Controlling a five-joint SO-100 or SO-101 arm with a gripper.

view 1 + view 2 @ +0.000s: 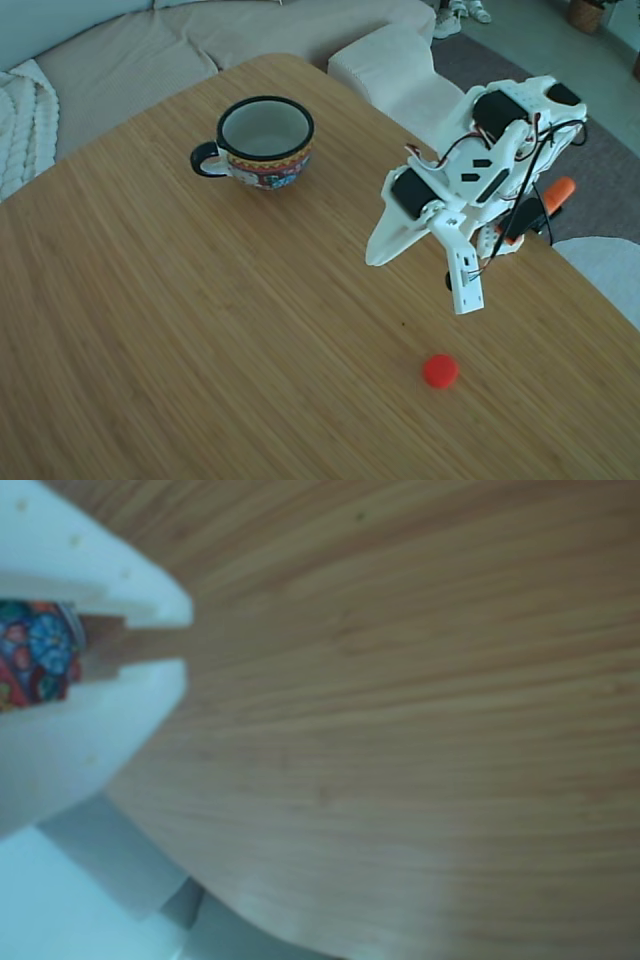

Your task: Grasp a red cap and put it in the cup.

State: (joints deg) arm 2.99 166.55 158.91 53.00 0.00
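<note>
The red cap [440,370] lies on the wooden table [200,330] at the front right of the fixed view. Far from it, at the back of the table, the cup [264,141] stands upright with its handle to the left and nothing visible inside. My white gripper [373,258] hangs above the table, up and to the left of the cap and right of the cup. It is shut, with only a narrow slit between its fingers and nothing held. In the other view the gripper [185,643] enters from the left, and a bit of the cup's patterned band [35,660] shows behind it. The cap is out of that view.
An orange-and-black piece [553,196] sits behind the arm near the table's right edge. A beige sofa [150,50] runs along the far side. The rounded table edge [300,935] shows in the other view.
</note>
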